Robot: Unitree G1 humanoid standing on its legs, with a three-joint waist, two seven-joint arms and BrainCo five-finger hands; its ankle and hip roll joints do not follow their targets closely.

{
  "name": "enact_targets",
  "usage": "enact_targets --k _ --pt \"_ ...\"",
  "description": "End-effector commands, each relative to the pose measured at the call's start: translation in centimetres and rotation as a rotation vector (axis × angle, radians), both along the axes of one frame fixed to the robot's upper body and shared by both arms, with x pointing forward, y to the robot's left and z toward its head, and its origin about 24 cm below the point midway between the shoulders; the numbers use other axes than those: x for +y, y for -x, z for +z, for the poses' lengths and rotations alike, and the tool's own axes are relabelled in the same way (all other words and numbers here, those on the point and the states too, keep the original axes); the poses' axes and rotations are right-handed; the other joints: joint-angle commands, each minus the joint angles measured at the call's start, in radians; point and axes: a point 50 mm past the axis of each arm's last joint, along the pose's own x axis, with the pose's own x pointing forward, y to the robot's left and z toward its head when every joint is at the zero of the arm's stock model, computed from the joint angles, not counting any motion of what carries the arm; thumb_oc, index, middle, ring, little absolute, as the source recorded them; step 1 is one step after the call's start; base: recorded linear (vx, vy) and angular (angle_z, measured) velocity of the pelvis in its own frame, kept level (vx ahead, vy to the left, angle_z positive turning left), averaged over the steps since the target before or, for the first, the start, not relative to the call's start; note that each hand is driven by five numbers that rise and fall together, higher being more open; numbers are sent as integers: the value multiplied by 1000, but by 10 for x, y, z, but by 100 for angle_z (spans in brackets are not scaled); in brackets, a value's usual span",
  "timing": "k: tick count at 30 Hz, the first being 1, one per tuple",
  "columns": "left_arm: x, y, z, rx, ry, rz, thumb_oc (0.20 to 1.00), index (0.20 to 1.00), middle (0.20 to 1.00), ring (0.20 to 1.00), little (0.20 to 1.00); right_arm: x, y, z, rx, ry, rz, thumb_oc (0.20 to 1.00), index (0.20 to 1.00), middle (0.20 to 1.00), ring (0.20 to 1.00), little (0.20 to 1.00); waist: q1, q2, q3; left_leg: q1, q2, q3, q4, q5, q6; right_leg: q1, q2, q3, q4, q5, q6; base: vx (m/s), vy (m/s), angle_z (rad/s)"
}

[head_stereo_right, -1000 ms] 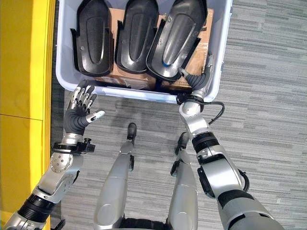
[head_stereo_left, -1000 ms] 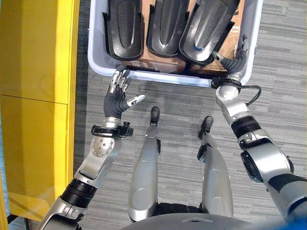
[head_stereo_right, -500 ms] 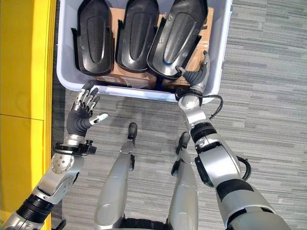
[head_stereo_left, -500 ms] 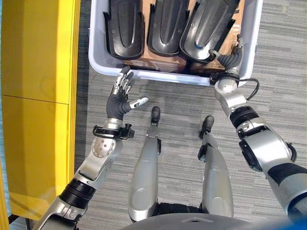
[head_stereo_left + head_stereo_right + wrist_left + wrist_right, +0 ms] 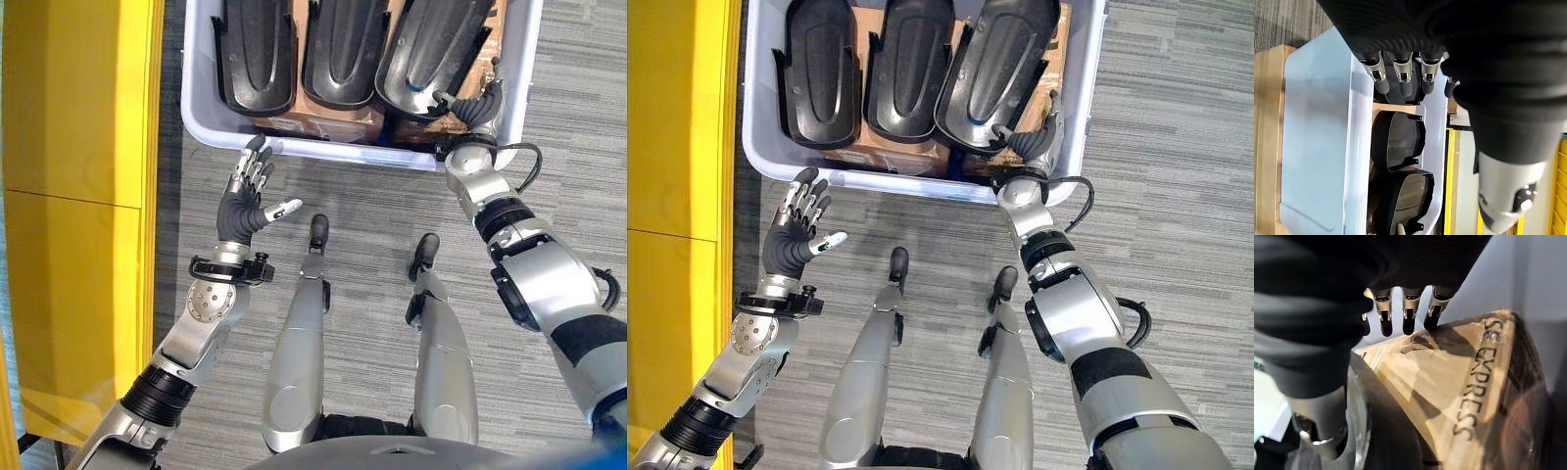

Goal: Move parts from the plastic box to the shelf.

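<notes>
right hand (image 5: pixel 1034 147) in plastic box (image 5: pixel 759 147) by part (image 5: pixel 994 69) | left hand (image 5: pixel 794 230) outside, fingers straight

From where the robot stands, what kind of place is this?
Probably a workshop or factory floor. A pale plastic box holds three identical black moulded parts on cardboard, a yellow shelf unit stands to the robot's left, and the floor is grey carpet.

Materials and finishes under inspection

The plastic box (image 5: pixel 759 157) is showing smooth, pale, slightly glossy plastic; the parts (image 5: pixel 906 69) are presenting as black moulded plastic with a dull sheen. Cardboard (image 5: pixel 1449 382) beneath is looking matt brown with glossy tape. The shelf (image 5: pixel 69 196) is showing smooth yellow paint; the floor (image 5: pixel 372 235) is appearing as rough grey carpet.
</notes>
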Motion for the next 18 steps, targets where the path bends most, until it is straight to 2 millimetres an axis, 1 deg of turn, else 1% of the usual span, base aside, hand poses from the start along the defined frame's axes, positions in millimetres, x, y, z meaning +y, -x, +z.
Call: enact_targets --k 1,5,8,9,10,11,12,14,18 --pt "-11 17 27 -150 38 -88 1000 1000 1000 1000 1000 2 -3 -9 94 47 58 1000 1000 1000 1000 1000 31 37 -26 0 -15 41 60 -118 28 -39 -39 40 80 -73 36 0 0 0" --pt "-10 18 28 -153 38 -92 1000 1000 1000 1000 1000 4 -4 -12 133 116 61 1000 1000 1000 1000 1000 35 37 -26 -11 -15 37 65 -117 28 -45 -39 37 83 -74 37 0 0 0" --pt "-11 18 28 -154 38 -97 1000 1000 1000 1000 1000 0 -4 -16 171 163 53 1000 1000 1000 1000 1000 40 37 -26 -18 -17 36 68 -116 28 -48 -39 33 84 -74 36 0 0 0" --pt "-11 17 28 -150 35 -102 1000 1000 1000 1000 1000 -1 -4 -20 205 202 55 1000 1000 1000 1000 1000 42 37 -26 -21 -19 33 70 -116 28 -49 -39 32 84 -74 36 0 0 0" --pt "-11 17 28 -150 35 -102 1000 1000 1000 1000 1000 -1 -4 -20 204 202 55 937 937 937 937 937 42 37 -26 -21 -18 33 70 -116 28 -49 -39 32 85 -74 36 0 0 0" --pt "-11 17 28 -149 34 -104 1000 1000 1000 1000 1000 -3 -4 -21 219 215 54 664 664 664 664 664 44 37 -26 -22 -19 31 70 -116 28 -49 -40 31 84 -74 36 0 0 0" --pt "-12 17 28 -151 31 -109 1000 1000 1000 1000 1000 -5 -4 -23 234 226 51 498 498 498 498 498 46 38 -26 -22 -20 29 70 -116 28 -47 -40 29 83 -74 37 0 0 0" --pt "-12 17 28 -152 28 -114 1000 1000 1000 1000 1000 -8 -4 -27 261 246 61 200 200 200 200 200 50 37 -26 -23 -22 27 72 -115 29 -44 -40 27 84 -74 38 0 0 0" --pt "-11 15 27 -143 22 -120 1000 1000 1000 1000 1000 -15 -3 -33 307 246 70 200 200 200 200 200 57 34 -26 -22 -25 23 71 -115 30 -35 -43 20 81 -74 38 0 0 0"
